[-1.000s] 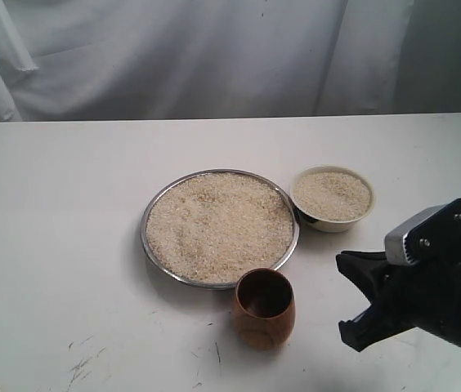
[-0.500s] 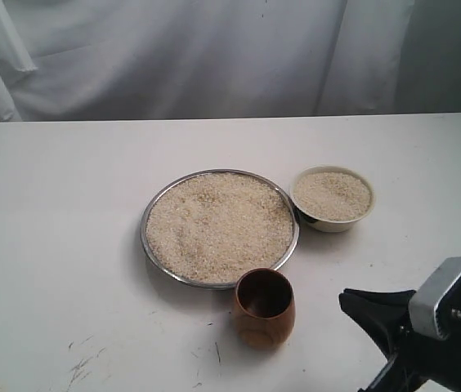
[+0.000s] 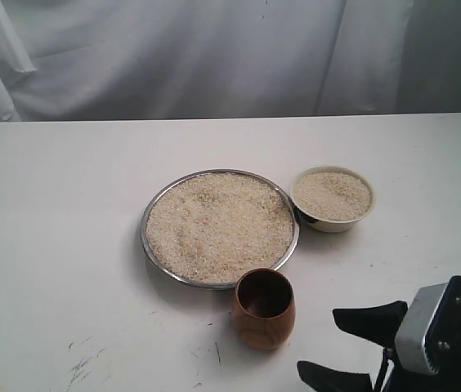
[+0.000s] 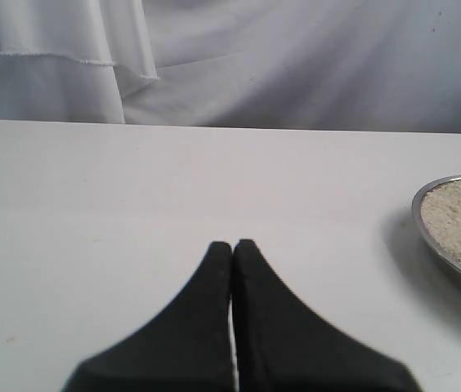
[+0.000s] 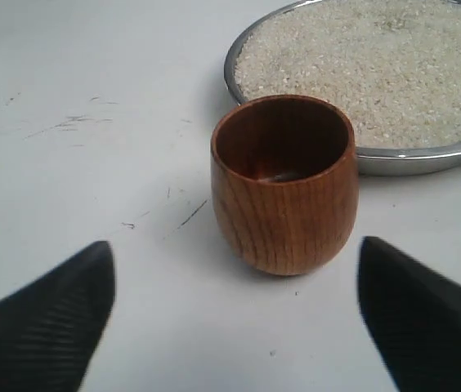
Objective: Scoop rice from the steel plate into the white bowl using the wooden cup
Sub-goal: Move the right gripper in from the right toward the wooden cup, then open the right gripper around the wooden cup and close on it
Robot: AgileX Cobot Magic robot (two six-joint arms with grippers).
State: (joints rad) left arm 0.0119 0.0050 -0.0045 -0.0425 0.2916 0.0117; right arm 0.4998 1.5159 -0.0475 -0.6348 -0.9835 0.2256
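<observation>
Far left, out of the exterior view, our left gripper (image 4: 232, 247) hangs well above the bare white counter (image 3: 51, 245) with its black jaws clenched together on nothing. We judge it is parked clear of the work.

Next comes the steel plate (image 3: 143, 233), wide, shallow and shiny with a thin raised rim. It carries a broad, loose bed of pale rice (image 3: 218, 224), low enough for a cup to be dragged through it.

Just near of the plate's near-right rim stands the wooden cup (image 3: 263, 309), upright and free on the counter. It is a rounded, reddish-brown tumbler with clear grain and a dark inside, and in the right wrist view it looks almost empty.

Right of the plate and farther back sits the white bowl (image 3: 333, 225), small, cream and dark toward its base. It already holds rice nearly to its rim, and it stands close enough for a short pour.

At the near right, our right gripper (image 3: 319, 341) faces the cup with its textured black jaws released wide. They stand either side of the cup's line but short of it. We judge this the approach to grasp the cup.
</observation>
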